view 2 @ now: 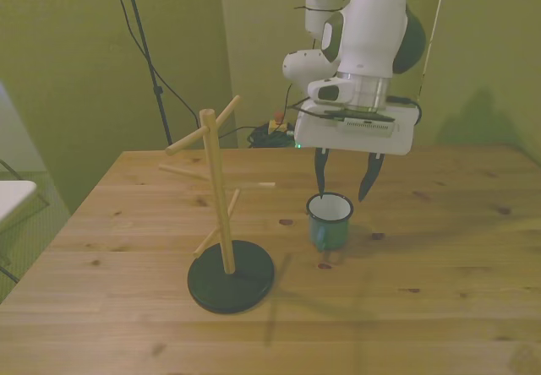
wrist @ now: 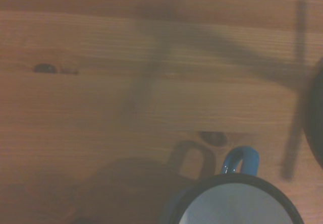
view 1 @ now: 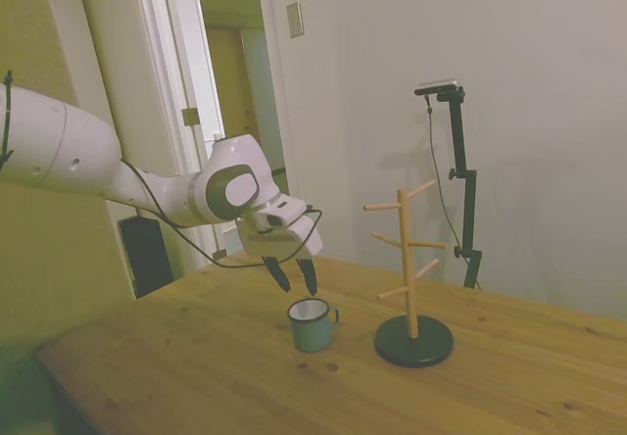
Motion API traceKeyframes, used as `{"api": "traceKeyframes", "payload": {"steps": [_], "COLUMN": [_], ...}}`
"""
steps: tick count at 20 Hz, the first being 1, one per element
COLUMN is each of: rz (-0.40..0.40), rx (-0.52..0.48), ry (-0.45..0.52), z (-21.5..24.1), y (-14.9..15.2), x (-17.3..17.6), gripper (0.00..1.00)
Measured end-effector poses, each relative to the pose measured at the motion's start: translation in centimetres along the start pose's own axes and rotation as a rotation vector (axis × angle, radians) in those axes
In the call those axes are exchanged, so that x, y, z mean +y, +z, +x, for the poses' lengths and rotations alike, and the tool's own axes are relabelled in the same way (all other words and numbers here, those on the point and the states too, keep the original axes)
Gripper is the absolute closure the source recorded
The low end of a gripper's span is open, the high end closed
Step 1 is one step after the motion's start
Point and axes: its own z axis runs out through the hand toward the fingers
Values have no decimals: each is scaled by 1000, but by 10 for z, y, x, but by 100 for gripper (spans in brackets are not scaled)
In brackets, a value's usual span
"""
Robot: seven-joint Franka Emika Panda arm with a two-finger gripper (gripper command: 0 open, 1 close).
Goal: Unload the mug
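The mug (view 1: 313, 323) stands upright on the worktop (view 1: 196, 366), lower centre of the side view, off the rack (view 1: 411, 278), which stands just to its right there with bare pegs. In the front view the mug (view 2: 330, 220) sits right of centre, the rack (view 2: 221, 214) to its left.

The pincer (view 1: 295, 280) hangs released directly above the mug, its fingers spread and pointing down, tips just over the rim and apart from it. In the front view the pincer (view 2: 344, 183) straddles the rim line from above. The wrist view shows the mug (wrist: 234, 199) with its handle (wrist: 241, 160) toward the rack's base (wrist: 315, 118).

The unloading looks done; a straight rise would clear the mug.
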Motion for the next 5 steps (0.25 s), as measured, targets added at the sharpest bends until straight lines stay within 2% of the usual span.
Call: {"api": "traceKeyframes", "payload": {"steps": [5], "rz": [34], "rx": [-63], "ry": [-55], "z": [-38], "y": [-11], "x": [-34], "gripper": [0]}}
